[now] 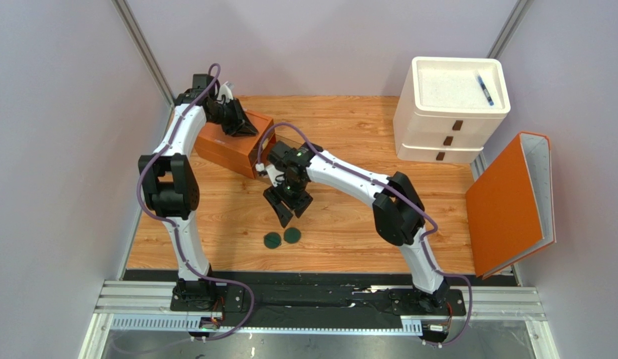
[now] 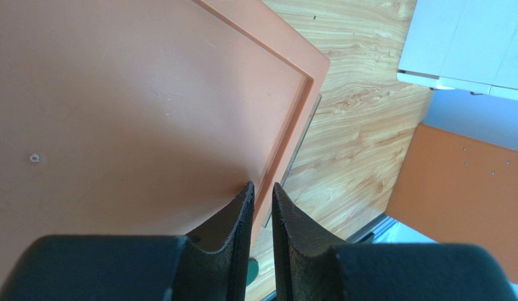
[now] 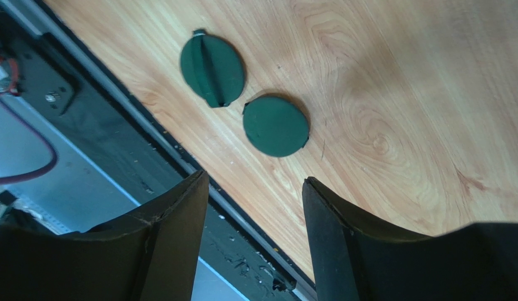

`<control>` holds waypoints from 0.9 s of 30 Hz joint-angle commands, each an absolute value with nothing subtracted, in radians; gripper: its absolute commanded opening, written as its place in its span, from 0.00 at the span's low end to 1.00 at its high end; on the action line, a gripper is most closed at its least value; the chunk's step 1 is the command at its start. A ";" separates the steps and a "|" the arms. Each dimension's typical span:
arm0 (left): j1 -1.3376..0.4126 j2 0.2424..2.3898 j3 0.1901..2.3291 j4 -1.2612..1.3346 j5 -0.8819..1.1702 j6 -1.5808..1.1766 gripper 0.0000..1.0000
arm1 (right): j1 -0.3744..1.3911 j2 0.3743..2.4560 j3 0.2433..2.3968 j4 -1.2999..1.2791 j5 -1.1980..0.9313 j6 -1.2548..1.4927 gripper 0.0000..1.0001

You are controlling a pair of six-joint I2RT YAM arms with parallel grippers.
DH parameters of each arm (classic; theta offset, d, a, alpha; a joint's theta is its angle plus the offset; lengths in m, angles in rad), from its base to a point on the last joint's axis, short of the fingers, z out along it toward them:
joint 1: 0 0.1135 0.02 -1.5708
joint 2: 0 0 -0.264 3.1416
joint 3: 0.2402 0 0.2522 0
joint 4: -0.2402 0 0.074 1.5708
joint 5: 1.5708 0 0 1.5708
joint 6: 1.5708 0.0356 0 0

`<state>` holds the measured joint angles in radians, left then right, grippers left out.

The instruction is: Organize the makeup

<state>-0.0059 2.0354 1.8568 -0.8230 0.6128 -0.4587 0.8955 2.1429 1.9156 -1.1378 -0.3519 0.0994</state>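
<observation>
Right gripper (image 3: 255, 179) closest to lens, jaws spread wide, nothing between. Just ahead of tips, flat on wooden table (image 3: 399, 94) near its front edge: plain green disc (image 3: 276, 125), roughly in line with jaw gap; just beside it, ridged green disc (image 3: 212, 70), farther off to one side. Both round, so no long axis to match. Right arm far nearer; likely next move a straight drop onto plain disc. Left gripper (image 2: 262, 185) well apart at orange drawer box (image 2: 117, 94), jaws nearly together astride box rim; real pinch impossible to tell.

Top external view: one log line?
left end effector: at orange box rim, grip unclear | right end effector: open near two dark-green flat discs
</observation>
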 commanded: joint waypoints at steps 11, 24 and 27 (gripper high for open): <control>-0.006 2.118 1.933 -0.969 0.591 -0.385 0.24 | 0.988 2.310 1.891 -1.088 -0.097 0.103 0.54; -0.006 2.135 1.950 -0.976 0.600 -0.379 0.24 | 0.991 2.249 1.864 -1.080 0.067 0.101 0.06; -0.006 2.135 1.944 -0.973 0.598 -0.376 0.25 | 0.967 2.169 1.858 -1.040 0.072 0.112 0.06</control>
<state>-0.0059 2.0911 1.9430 -0.9249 0.6579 -0.4175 1.0073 2.2795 1.8709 -1.1130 -0.0731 0.1150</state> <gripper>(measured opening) 0.244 0.070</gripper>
